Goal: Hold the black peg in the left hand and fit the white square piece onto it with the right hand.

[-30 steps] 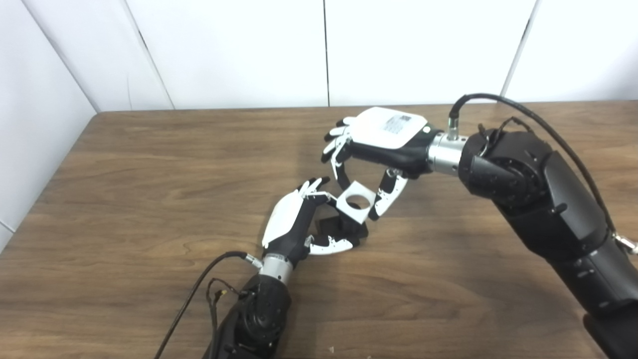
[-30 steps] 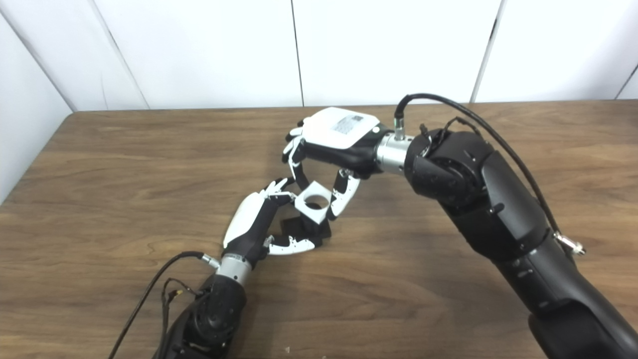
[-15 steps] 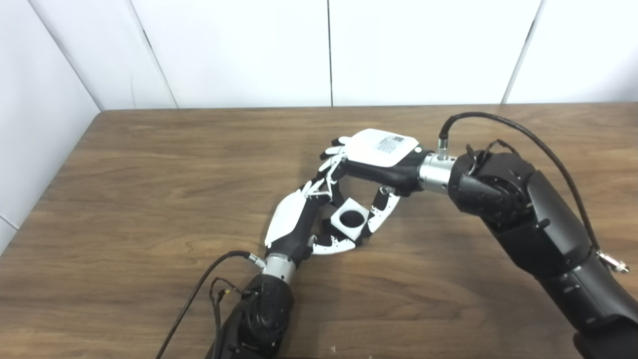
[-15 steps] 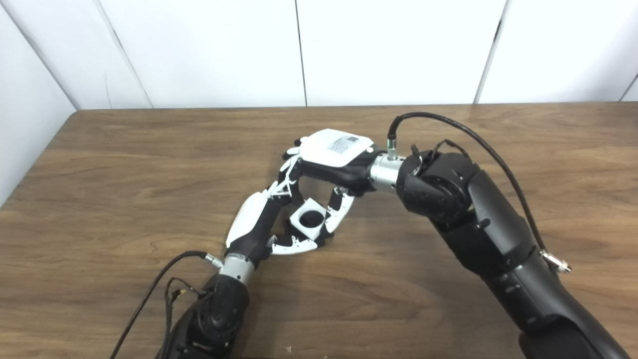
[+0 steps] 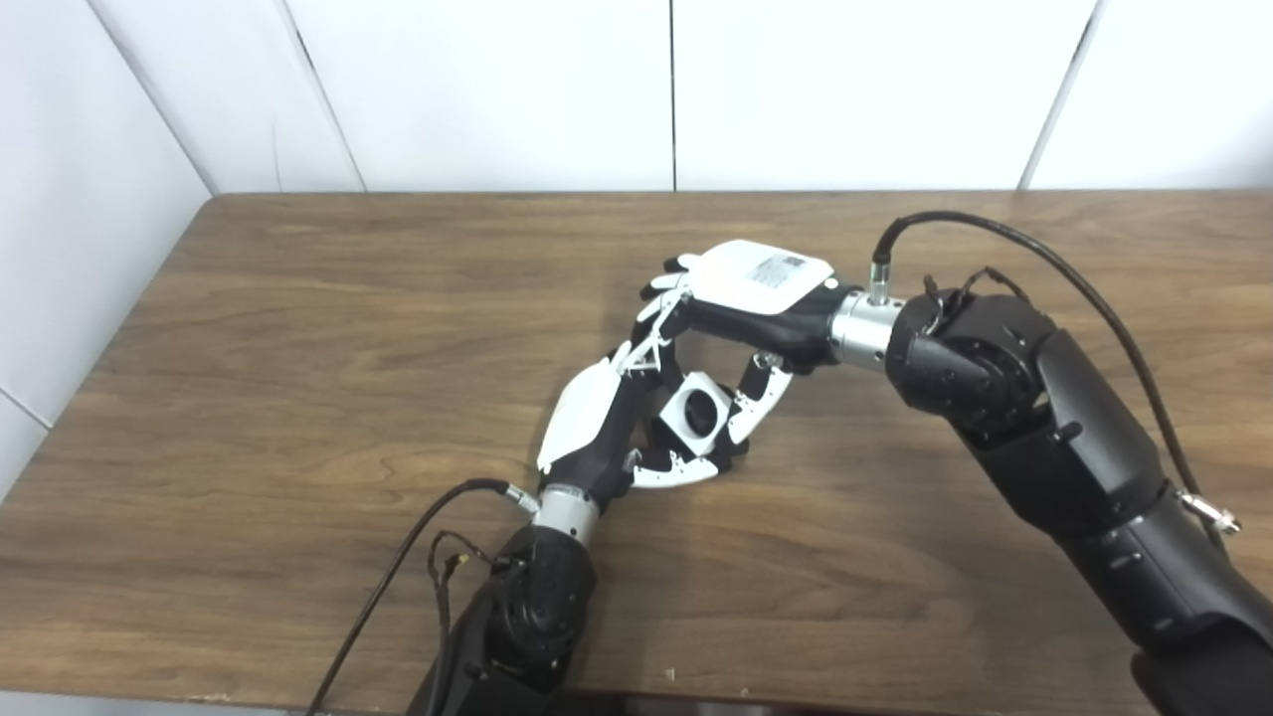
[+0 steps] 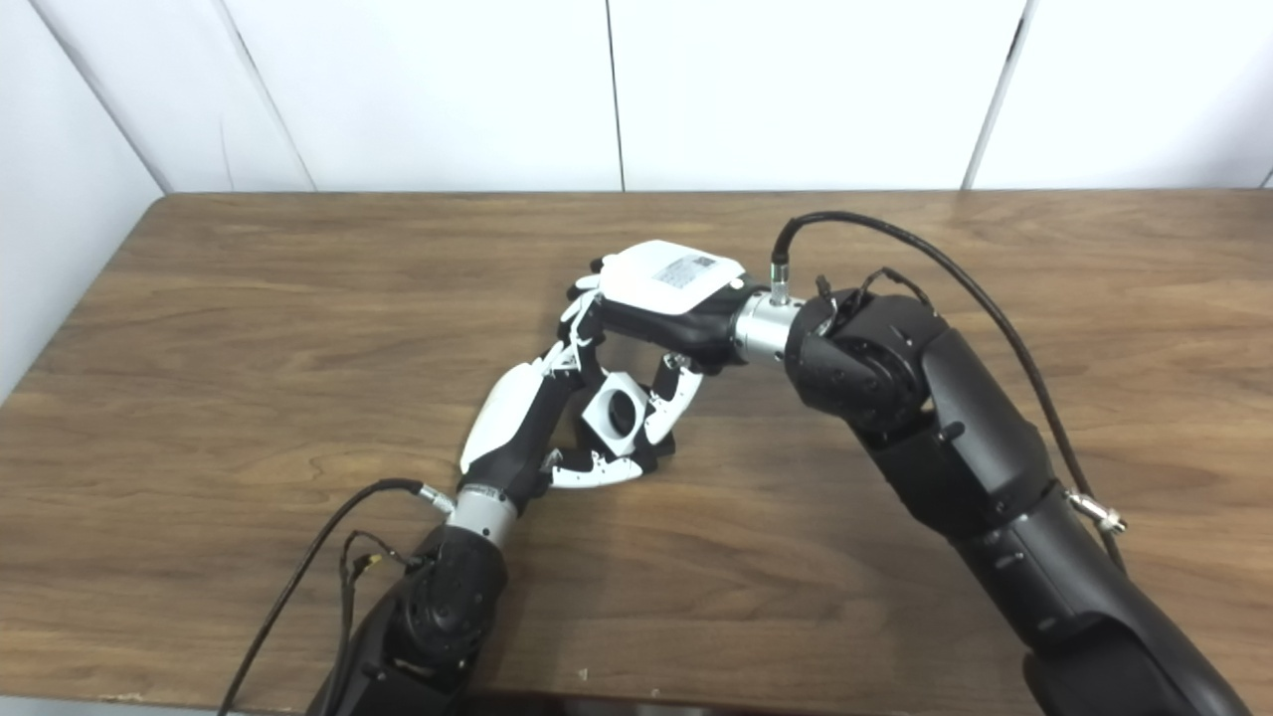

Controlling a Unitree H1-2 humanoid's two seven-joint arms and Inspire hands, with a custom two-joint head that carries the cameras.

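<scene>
My left hand (image 5: 595, 423) rests low over the wooden table (image 5: 298, 298), cupped around the black peg (image 5: 700, 416). The peg is mostly hidden and shows as a dark fill in the round hole of the white square piece (image 5: 684, 423). The white piece sits tilted between the fingers of both hands, also in the right eye view (image 6: 615, 413). My right hand (image 5: 748, 298) reaches in from the right, above it. Its fingers (image 5: 758, 403) and thumb are closed on the piece's sides. The two hands touch.
A black cable (image 5: 398, 567) loops from my left forearm over the table's near left. Another cable (image 5: 1004, 229) arcs above my right wrist. White wall panels stand behind the far edge; the table's left edge (image 5: 119, 328) is near.
My right hand has come down and toward my left hand with the white piece. The hole showed wood before and is now filled dark. The camera has shifted slightly.
</scene>
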